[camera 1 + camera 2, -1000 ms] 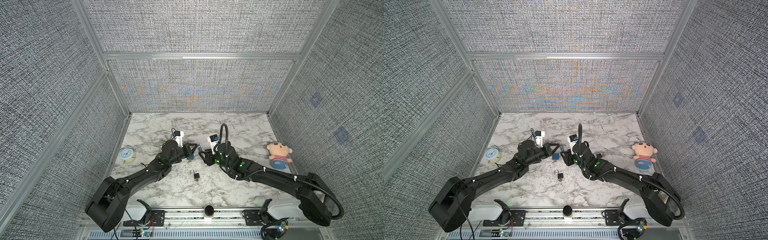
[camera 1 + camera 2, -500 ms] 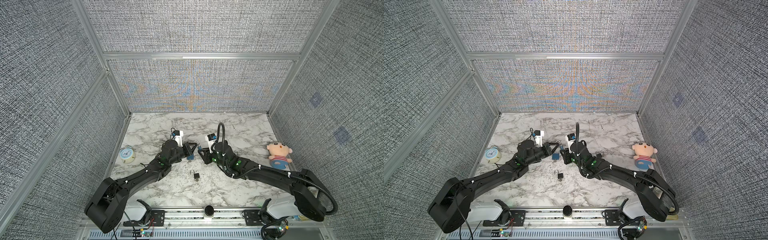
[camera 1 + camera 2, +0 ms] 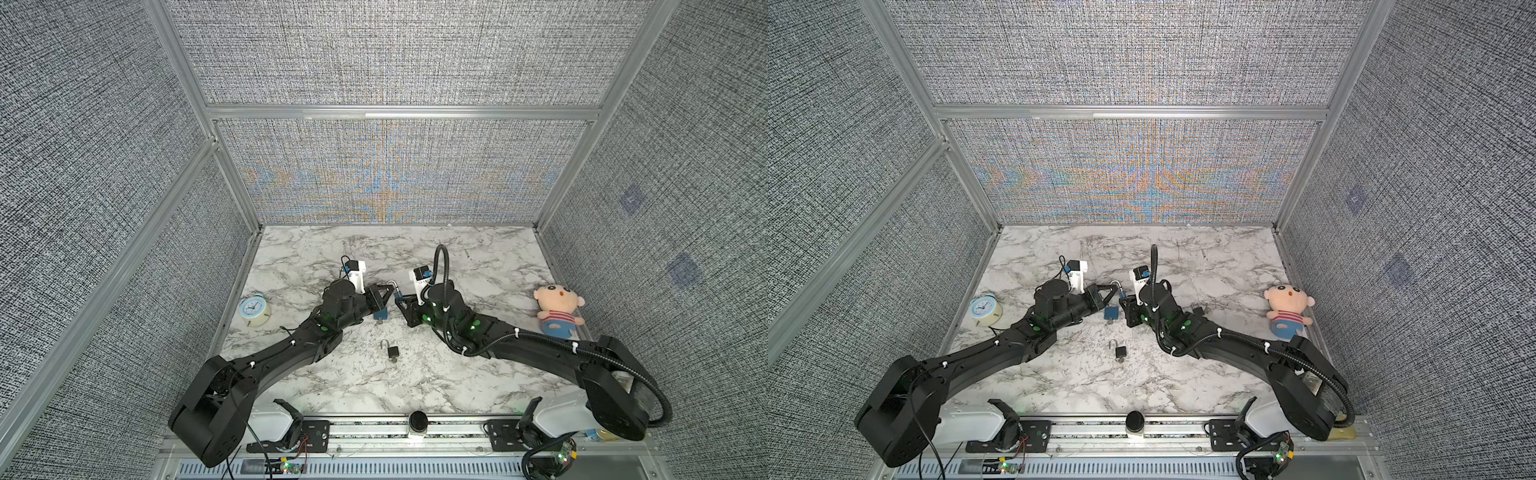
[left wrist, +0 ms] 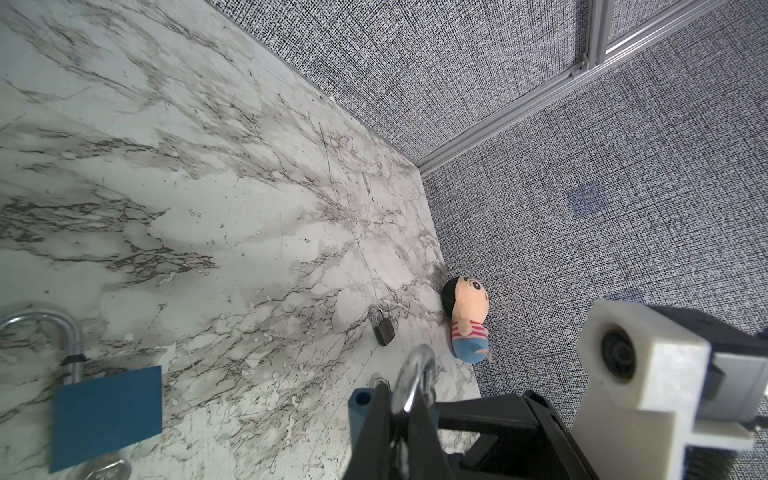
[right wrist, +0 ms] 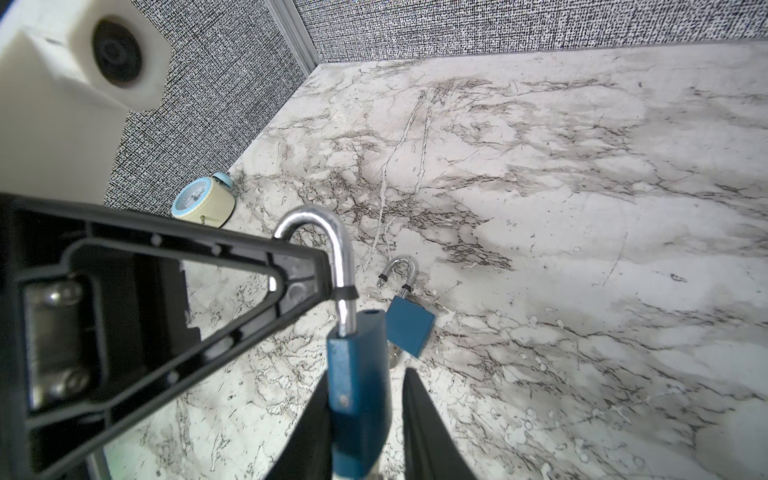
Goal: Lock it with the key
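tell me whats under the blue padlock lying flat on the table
A silver key head pokes out at its lower edge; the key's blade is hidden by the lock body.

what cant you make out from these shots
Keyhole of the held blue padlock: right wrist view, cut off by the frame edge.
The key at the base of the second blue padlock: left wrist view, partly covered by the body, cut by the frame edge.
Hands of the alarm clock: both top views, too small.

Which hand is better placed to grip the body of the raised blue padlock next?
Right. The right hand straddles the raised blue padlock body, a gap showing on one side; the left hand is shut on its shackle, holding it up.
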### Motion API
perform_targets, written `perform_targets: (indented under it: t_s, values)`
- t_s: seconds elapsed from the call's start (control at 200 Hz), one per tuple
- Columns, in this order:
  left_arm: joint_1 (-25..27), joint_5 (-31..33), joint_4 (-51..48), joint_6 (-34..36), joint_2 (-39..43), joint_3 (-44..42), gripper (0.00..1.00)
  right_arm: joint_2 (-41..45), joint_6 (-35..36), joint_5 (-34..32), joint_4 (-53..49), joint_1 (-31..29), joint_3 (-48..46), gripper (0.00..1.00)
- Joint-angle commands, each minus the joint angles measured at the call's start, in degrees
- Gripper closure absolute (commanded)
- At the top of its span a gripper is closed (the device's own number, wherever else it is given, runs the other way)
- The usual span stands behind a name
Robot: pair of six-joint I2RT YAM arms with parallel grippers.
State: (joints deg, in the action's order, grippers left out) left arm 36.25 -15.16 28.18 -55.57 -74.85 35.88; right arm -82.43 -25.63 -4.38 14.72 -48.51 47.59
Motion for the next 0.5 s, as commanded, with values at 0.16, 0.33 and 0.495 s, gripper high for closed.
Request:
perform_targets:
  t_s: [0.16,0.33,0.495]
  values:
    - [0.1,-0.8,1.1,-0.3,1.0,0.0,1.00,-0.2,-0.4,-3.1,1.1,0.0,0.3,0.79]
    - [0.1,-0.6,1.0,-0.3,1.4,-0.3,1.00,0.3,-0.9,-4.3,1.8,0.0,-0.4,0.93]
    - [0.1,-0.3,0.7,-0.1,2.1,-0.7,1.00,1.7,-1.4,-4.3,4.1,0.2,-2.4,1.00]
